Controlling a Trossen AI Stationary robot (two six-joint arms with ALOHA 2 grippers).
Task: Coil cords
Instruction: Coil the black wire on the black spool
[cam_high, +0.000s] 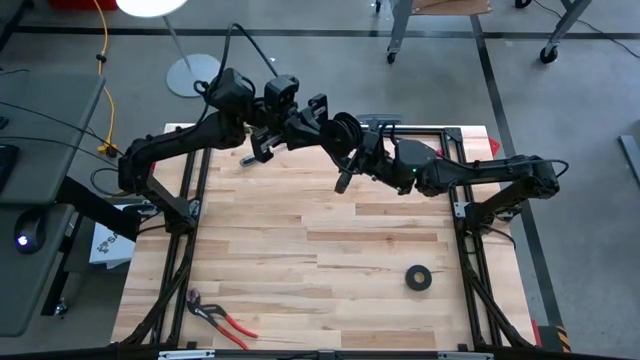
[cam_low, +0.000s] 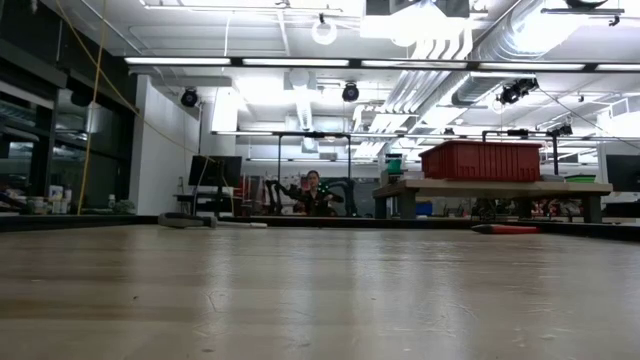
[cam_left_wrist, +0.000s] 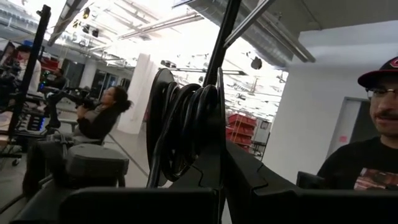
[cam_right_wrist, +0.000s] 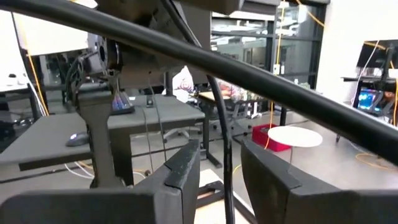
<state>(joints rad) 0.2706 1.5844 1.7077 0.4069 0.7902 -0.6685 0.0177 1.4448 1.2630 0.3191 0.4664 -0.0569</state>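
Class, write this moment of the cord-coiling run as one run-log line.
stage: coiling in air | left gripper: shut on coiled cord | right gripper: around cord strand | tape roll, pliers: on table

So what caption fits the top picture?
Both grippers meet above the table, coiling a black cord.
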